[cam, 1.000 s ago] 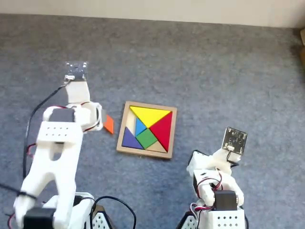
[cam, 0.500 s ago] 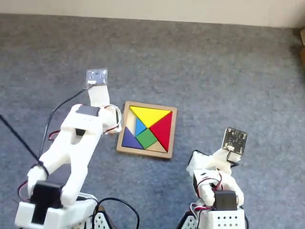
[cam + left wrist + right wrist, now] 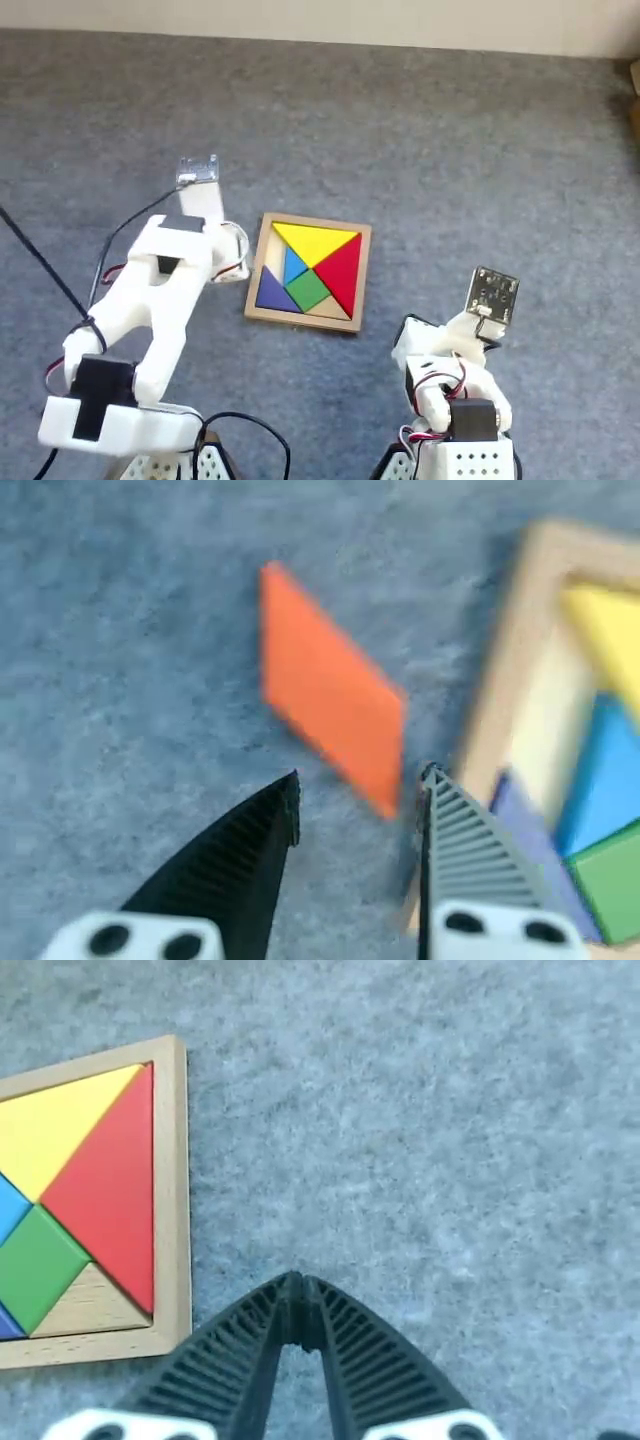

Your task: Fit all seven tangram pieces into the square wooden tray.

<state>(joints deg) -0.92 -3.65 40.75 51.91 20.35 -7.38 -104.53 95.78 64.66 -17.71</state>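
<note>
**Left arm.** My left claw (image 3: pixel 360 776) hangs open over the orange piece (image 3: pixel 330 685), with one finger on each side of its near corner. I see neither finger touching it. I judge the gap is set to close across the piece's narrow width. The orange piece lies flat on the carpet (image 3: pixel 480 150), just beside the tray (image 3: pixel 312 219), on the side toward my left arm.

**Tray.** Seated inside are the yellow piece (image 3: pixel 312 243), red piece (image 3: pixel 342 268), blue piece (image 3: pixel 293 265), green piece (image 3: pixel 308 290) and purple piece (image 3: pixel 270 292). A pale strip along the rim nearest the orange piece looks like the slot kept for it. A tan triangle (image 3: pixel 90 1302) at the near edge may be a piece or bare wood; I cannot tell which.

**Right arm.** My right claw (image 3: pixel 297 1295) is closed on nothing and sits low, apart from the tray, presumably to keep out of the way.

**Surface.** Grey short-piled carpet, with a pale band (image 3: pixel 400 20) along its far edge.
</note>
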